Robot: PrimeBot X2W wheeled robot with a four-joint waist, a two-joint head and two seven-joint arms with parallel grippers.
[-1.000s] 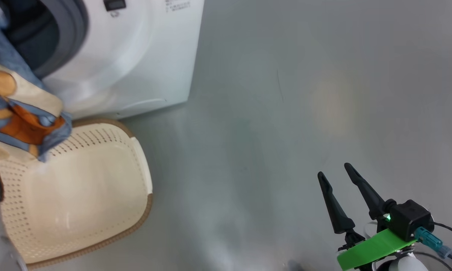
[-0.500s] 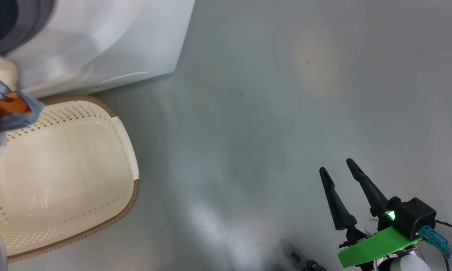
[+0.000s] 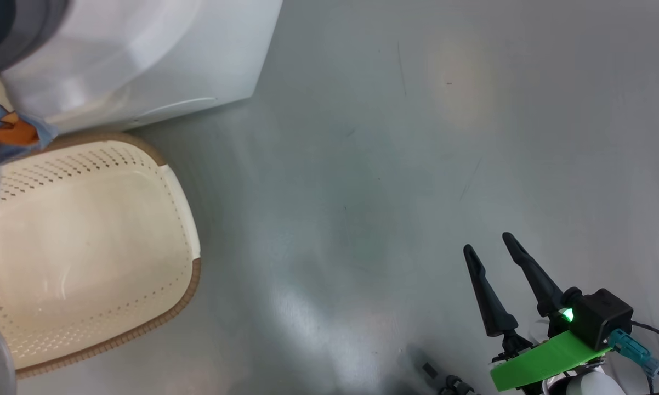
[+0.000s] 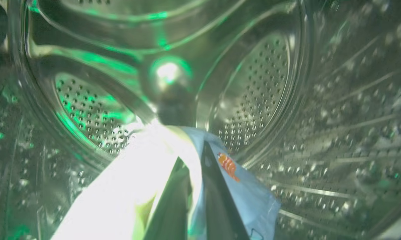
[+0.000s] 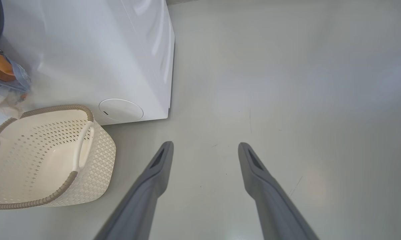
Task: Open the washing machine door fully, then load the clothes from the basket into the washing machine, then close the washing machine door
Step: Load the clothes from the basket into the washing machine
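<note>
Partly in the washing machine, clothes between left fingers.

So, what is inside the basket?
The basket shows a bare cream floor and perforated walls, with nothing lying in it. Its far left corner is covered by the clothes hanging in front of the washing machine, so that corner cannot be seen.

Soft even light on the glossy floor, pale glare patches, green glow inside the dim drum, cloth blown out white
</note>
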